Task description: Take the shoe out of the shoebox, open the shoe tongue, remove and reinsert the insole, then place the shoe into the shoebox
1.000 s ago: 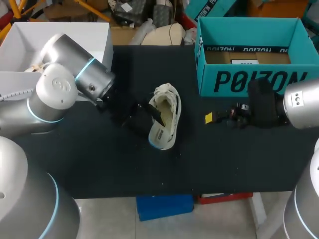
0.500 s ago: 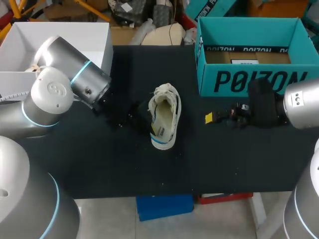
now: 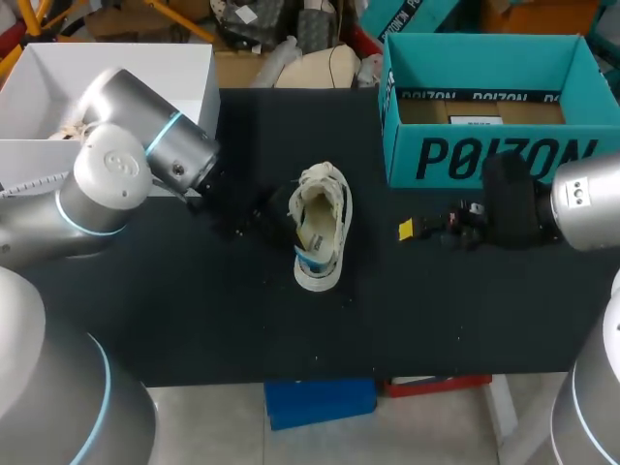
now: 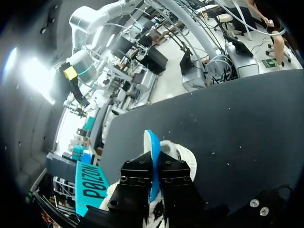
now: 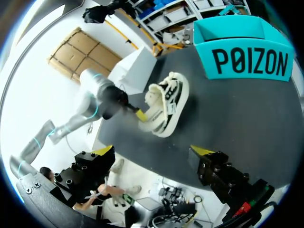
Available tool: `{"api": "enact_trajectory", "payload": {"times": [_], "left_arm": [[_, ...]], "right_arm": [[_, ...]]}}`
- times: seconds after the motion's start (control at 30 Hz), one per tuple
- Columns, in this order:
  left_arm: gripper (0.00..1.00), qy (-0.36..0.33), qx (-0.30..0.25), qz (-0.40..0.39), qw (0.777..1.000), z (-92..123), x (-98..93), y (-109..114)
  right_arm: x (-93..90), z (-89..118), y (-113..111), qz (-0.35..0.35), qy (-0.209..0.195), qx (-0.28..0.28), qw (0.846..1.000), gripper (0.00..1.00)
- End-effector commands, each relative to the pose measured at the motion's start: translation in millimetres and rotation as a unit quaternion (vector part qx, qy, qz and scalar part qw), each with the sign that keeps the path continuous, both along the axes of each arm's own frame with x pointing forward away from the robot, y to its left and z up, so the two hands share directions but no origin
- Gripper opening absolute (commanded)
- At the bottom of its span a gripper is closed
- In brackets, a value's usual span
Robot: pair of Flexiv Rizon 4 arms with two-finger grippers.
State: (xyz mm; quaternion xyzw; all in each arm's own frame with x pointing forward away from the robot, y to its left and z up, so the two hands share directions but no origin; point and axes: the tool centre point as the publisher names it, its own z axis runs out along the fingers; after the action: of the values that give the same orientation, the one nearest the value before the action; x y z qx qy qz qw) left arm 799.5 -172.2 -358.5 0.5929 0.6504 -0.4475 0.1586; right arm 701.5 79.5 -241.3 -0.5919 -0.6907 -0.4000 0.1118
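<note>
Teal shoebox (image 3: 489,155) is sitting open at about 2 o'clock on the tabletop (image 3: 436,310). The shoe (image 3: 320,218) is already out of it, lying roughly dead centre with its opening facing up, so step one is looking done.

The tongue seems to be pulled back, going by how wide the mouth is gaping, but I'm not swearing to it.

The left tool (image 4: 153,180) is coming in from 9 o'clock of the shoe, with its fingers closed down tight on a thin blue strip. I'm reading that strip as the insole (image 4: 152,142), standing on edge between them and poking out past the shoe's rim. So I'm guessing we're partway through the insole reinsertion. That's leaving the rest of the reinsert and the trip back into the box.

The right tool (image 5: 152,152) is hanging at 3 o'clock of the shoe, well apart from it, with its fingers spread wide and gripping nothing.

Stuff I'm struggling with:
- The left tool's yellow tips aren't showing in its own wrist view, since they're buried down by the shoe.
- From overhead that tool is black on black tabletop, so the contact is basically vanishing.
- I can't tell how much insole is sitting inside the shoe.
- The heel end is showing a bit of blue from above, but I can't say what that is.
</note>
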Motion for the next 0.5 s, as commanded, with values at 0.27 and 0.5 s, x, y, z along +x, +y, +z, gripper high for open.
{"api": "enact_trajectory", "payload": {"times": [0.27, 0.5], "left_arm": [[0.00, -0.019, 0.036, 0.019, 0.999, -19.5, 18.2, -8.8], [0.00, -0.040, 0.081, -0.003, 0.996, -19.0, 17.7, -12.2]], "right_arm": [[0.1, 0.8, 0.4, 0.000, 0.001, -0.001, 1.000, 1.00], [0.1, 0.8, 0.4, 0.000, 0.001, -0.001, 1.000, 1.00]]}}
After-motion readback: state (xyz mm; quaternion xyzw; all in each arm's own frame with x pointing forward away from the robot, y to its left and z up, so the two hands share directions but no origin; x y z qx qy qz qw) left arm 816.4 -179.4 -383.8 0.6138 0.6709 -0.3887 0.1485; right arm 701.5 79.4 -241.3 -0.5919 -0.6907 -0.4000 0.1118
